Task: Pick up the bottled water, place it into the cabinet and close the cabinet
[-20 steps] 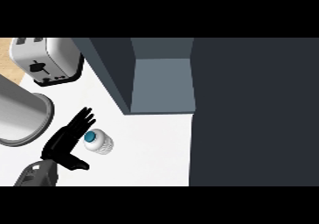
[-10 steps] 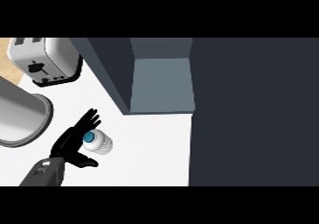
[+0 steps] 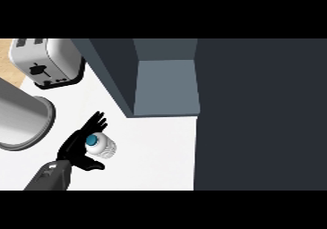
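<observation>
We look steeply down on the white counter (image 3: 152, 152), with the dark open cabinet (image 3: 165, 85) rising at its far side, its grey inner compartment facing us and a broad dark panel, most likely its door, filling the right of the view; a large steel pot (image 3: 17, 123) stands at the left edge and a toaster (image 3: 50, 60) behind it in the far left corner; smaller than all of these, the bottled water (image 3: 99, 145) stands upright on the counter, so its long axis runs at a slant in our view and we see its blue cap and white side; only one hand (image 3: 76, 147) shows, entering from the lower left, which we take to be our left, and the right hand is not in view; the bottle sits just to the right of the palm, touching or nearly so, with the fingers (image 3: 96, 121) stretched straight past its far side and the thumb (image 3: 92, 166) jutting out on its near side, so the hand is spread and not yet wrapped around anything; we judge that curling inward to the right would gather the bottle; the cabinet opening lies up and to the right of it.
</observation>
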Robot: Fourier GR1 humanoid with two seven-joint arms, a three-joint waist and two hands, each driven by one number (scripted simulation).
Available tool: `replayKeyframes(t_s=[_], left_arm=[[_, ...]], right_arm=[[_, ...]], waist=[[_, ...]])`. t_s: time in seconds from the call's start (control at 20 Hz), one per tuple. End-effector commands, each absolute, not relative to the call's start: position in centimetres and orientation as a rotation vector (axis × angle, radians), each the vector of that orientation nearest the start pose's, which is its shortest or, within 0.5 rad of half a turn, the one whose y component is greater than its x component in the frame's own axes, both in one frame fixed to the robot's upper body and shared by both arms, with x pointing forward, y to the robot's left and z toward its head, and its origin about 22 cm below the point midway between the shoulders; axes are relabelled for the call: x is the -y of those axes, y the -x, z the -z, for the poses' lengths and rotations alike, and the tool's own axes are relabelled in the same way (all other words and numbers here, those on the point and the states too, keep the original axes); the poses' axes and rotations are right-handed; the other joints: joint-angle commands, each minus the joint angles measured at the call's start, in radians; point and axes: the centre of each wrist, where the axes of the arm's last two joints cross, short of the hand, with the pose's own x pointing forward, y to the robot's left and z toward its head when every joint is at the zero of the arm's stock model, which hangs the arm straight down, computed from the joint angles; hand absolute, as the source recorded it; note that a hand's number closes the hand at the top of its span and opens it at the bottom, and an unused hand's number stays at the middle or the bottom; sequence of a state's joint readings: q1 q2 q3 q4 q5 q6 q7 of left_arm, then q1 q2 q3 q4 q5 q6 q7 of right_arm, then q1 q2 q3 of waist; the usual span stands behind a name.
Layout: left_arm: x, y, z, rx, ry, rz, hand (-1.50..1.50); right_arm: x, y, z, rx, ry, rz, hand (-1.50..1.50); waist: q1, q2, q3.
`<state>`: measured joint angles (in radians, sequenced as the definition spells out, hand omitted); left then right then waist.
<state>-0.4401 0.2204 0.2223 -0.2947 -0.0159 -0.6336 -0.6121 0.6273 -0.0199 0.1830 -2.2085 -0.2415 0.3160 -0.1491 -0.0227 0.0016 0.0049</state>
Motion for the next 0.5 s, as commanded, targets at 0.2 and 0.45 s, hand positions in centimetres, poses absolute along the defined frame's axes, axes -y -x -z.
replayKeyframes(t_s=[0.2,0.45], left_arm=[[-27.8,-26.9,15.0,1.278,0.712,-0.001,-1.50],[-26.9,-26.1,15.7,1.255,0.773,0.017,-1.50]], right_arm=[[22.4,-9.2,-5.1,1.797,-0.401,0.019,-1.50],[22.5,-10.7,-4.4,1.798,-0.395,0.025,-1.50]], waist=[[-0.015,0.006,-0.009],[-0.005,0.009,-0.008]])
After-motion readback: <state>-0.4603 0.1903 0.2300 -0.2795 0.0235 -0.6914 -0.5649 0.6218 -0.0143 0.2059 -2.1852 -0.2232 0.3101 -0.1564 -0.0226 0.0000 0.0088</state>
